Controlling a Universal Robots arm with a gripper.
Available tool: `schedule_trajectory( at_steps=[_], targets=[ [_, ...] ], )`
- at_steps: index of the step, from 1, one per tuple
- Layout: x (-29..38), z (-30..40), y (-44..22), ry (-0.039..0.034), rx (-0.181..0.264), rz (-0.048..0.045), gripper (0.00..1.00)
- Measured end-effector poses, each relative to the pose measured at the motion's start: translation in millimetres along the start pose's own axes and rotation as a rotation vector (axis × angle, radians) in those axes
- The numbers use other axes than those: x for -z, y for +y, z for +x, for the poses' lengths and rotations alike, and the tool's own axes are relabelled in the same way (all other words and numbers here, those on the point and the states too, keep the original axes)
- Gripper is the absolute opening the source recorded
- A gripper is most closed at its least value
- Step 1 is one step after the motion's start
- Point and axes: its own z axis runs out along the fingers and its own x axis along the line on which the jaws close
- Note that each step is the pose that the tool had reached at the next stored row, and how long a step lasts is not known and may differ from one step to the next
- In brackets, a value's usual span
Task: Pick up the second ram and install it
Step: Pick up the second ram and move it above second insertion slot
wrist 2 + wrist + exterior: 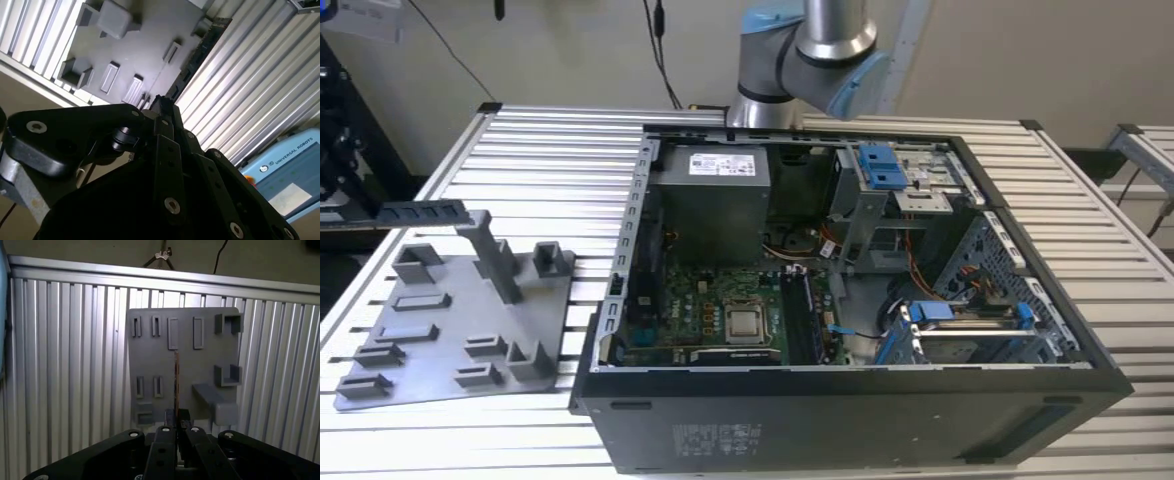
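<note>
The gripper [176,417] was clamped on the second ram [176,377], seen edge-on in the first wrist view, the stick jutting out over the grey fixture plate [150,360] on the slatted aluminium table [65,370], beside the open computer case [854,420].

Robotics lab or test workshop indicated. A ribbed silver aluminium-profile table [547,150] is seen against a plain beige wall [560,50], with a grey-and-blue jointed robot arm [807,50] mounted at its far edge. An open black desktop computer case [854,425] is laid on it, green motherboard [707,300] exposed. A grey plastic fixture plate with upright posts [454,340] is set beside the case. A blue control pendant [290,170] is noted in the second wrist view.
</note>
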Motion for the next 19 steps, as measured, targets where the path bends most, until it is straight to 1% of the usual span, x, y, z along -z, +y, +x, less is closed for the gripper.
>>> schedule_trajectory(
  at_steps=[10,19],
  targets=[
    [-1.3,0.1,-36.9,0.0001,0.000,-0.0043,0.14],
    [-2.5,0.5,-70.4,0.0008,-0.001,-0.0127,0.14]
  ],
)
